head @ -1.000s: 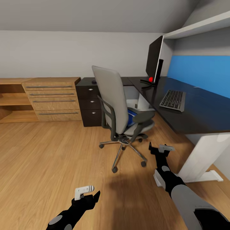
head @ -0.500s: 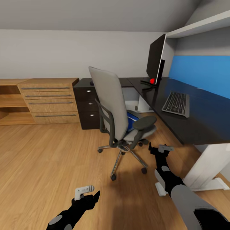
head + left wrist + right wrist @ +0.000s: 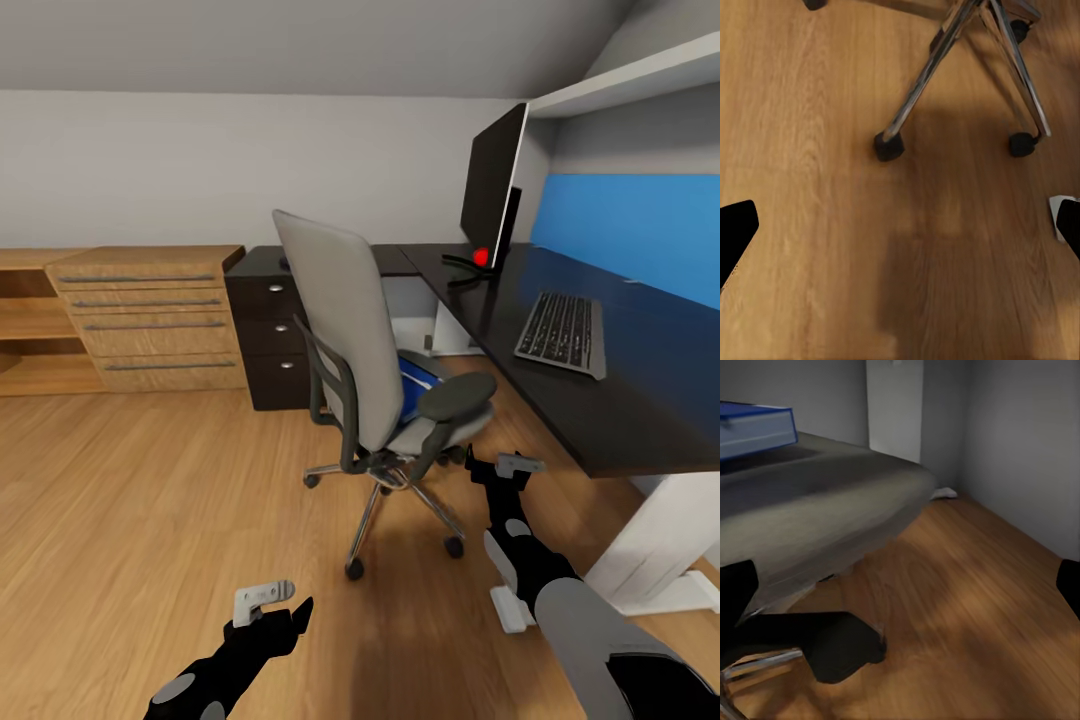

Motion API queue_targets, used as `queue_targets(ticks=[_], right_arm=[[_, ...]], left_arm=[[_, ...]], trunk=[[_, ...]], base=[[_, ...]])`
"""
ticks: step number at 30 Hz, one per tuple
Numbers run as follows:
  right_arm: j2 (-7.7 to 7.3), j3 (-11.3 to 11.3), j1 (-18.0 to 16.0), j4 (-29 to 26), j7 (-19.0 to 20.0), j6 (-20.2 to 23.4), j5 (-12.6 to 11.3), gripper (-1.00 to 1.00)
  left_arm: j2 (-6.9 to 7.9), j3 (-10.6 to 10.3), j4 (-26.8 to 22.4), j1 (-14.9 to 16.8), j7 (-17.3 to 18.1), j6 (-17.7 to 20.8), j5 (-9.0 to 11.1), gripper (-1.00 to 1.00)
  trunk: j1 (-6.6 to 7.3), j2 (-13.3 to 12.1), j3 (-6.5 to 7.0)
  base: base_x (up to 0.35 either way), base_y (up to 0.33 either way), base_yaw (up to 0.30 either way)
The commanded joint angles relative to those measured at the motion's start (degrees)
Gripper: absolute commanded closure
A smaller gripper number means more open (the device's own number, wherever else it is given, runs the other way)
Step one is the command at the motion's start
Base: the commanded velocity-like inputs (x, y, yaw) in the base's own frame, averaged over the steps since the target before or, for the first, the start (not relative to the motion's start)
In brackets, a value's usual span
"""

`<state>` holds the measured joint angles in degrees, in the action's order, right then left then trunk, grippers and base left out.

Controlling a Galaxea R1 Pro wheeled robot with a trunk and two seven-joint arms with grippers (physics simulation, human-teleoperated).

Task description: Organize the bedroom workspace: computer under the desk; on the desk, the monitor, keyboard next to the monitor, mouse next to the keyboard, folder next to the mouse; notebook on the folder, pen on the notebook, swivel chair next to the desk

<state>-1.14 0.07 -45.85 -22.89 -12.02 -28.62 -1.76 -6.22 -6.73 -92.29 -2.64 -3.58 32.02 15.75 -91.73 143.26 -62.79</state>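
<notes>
The swivel chair is standing on the wood floor beside the black worktop, with the blue folder lying on its seat. The monitor and keyboard are sitting on the worktop. The left gripper and right gripper are hanging low, both spread wide and holding nothing.

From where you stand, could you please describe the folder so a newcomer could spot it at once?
Find the long black desk, then the grey swivel chair in front of it. The folder lies flat on the chair's seat, the only bright blue thing there.
</notes>
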Motion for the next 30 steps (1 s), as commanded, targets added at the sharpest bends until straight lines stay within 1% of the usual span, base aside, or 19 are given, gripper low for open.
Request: queue_targets(ticks=[1,5,9,13,23,26,30], right_arm=[[0.00,0.02,-0.03,0.04,-0.02,-0.21,-0.18,-1.00],[0.00,0.02,-0.03,0.04,-0.02,-0.21,-0.19,-1.00],[-0.01,0.02,-0.03,0.01,-0.02,-0.21,-0.22,-1.00],[0.00,0.02,-0.03,0.02,-0.02,-0.21,-0.21,-1.00],[0.00,0.02,-0.03,0.00,-0.02,-0.21,-0.20,-1.00],[-0.02,0.02,-0.03,-0.01,0.01,-0.21,-0.28,-1.00],[0.00,0.02,-0.03,0.01,-0.01,-0.21,-0.35,-1.00]], left_arm=[[-0.01,0.00,-0.08,0.00,-0.38,0.24,0.59,-1.00],[0.02,0.08,-0.08,0.00,-0.38,0.24,0.60,-1.00],[0.01,0.13,-0.08,0.00,-0.38,0.24,0.60,-1.00],[0.00,0.14,-0.08,0.00,-0.38,0.26,0.60,-1.00],[-0.02,0.14,-0.08,0.00,-0.38,0.32,0.66,-1.00],[-0.03,0.14,-0.08,0.00,-0.38,0.28,0.68,-1.00],[-0.03,0.14,-0.08,0.00,-0.38,0.24,0.69,-1.00]], trunk=[[-0.02,0.02,-0.04],[-0.02,0.02,-0.04],[-0.02,0.02,-0.05],[-0.02,0.02,-0.20],[-0.02,0.02,-0.65],[-0.02,0.02,-0.69],[-0.02,0.02,-0.70]], base=[[0.279,0.000,0.000],[0.221,0.000,0.000],[0.085,0.000,0.009],[0.011,0.000,0.131],[0.000,0.000,0.217],[-0.050,0.083,0.059],[-0.117,0.209,0.012]])
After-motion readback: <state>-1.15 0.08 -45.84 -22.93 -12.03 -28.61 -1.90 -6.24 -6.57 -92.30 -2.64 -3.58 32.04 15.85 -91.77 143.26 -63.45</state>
